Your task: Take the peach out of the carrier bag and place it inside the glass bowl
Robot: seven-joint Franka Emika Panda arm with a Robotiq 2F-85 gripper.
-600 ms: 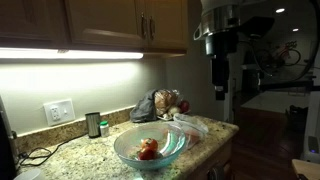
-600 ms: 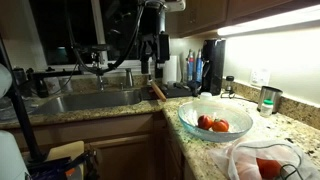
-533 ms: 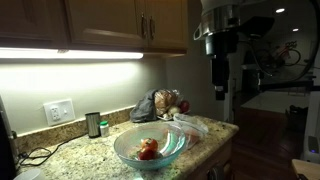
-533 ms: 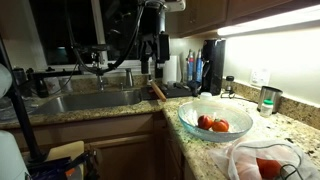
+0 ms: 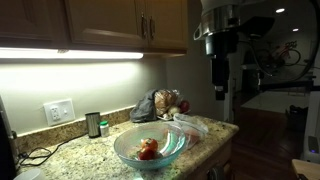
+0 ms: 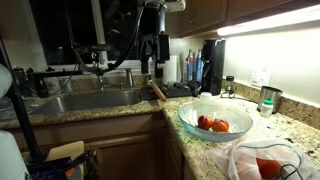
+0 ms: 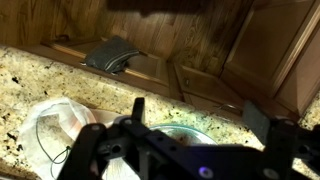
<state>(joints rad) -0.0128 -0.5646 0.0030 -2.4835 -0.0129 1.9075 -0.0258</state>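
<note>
The glass bowl (image 5: 150,148) stands on the granite counter and holds a couple of red and orange fruits (image 6: 212,124). It also shows in an exterior view (image 6: 235,125) and dimly below the fingers in the wrist view (image 7: 185,132). The translucent white carrier bag (image 6: 262,158) lies beside the bowl, with a reddish fruit (image 6: 268,167) inside; whether it is the peach I cannot tell. The bag also shows in an exterior view (image 5: 190,125) and in the wrist view (image 7: 50,135). My gripper (image 5: 219,92) hangs high above the counter, open and empty, and shows in both other views (image 6: 160,65) (image 7: 196,112).
A dark bag with more fruit (image 5: 160,103) sits at the wall behind the bowl. A small can (image 5: 93,124) and a wall socket (image 5: 59,111) are nearby. A sink with a tap (image 6: 95,98) and a dark appliance (image 6: 212,65) lie along the counter. Cabinets (image 5: 100,25) hang overhead.
</note>
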